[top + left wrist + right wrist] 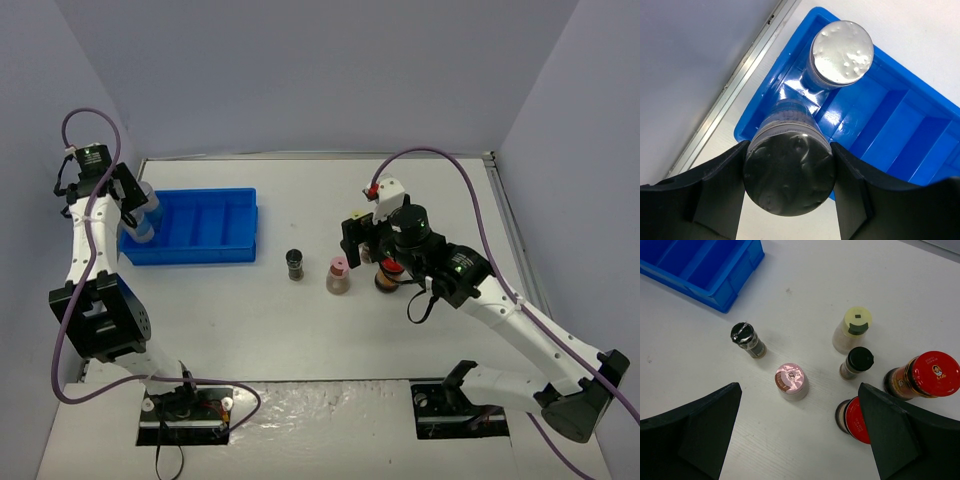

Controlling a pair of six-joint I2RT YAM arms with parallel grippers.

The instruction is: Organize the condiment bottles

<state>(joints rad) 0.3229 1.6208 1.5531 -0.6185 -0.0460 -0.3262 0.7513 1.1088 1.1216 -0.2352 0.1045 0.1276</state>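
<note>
My left gripper (789, 146) is shut on a silver-lidded jar (789, 175), holding it upright at the left end of the blue bin (900, 115). A second silver-lidded jar (842, 45) stands in the bin just beyond it. In the top view the left gripper (135, 205) is at the bin's (200, 256) left end. My right gripper (799, 402) hangs open above the loose bottles: a pink-capped one (791, 380), a black-capped one (747, 337), a yellow-capped one (856, 324), a small black-capped one (858, 360) and two red-lidded ones (932, 374) (854, 415), the nearer partly behind my right finger.
The bin has several divided compartments running to the right. A metal strip (747, 65) marks the table's left edge beside the wall. The loose bottles cluster at mid-table under the right gripper (362, 240), with the pink-capped one (339, 275) and a black-capped one (294, 263) standing apart to the left.
</note>
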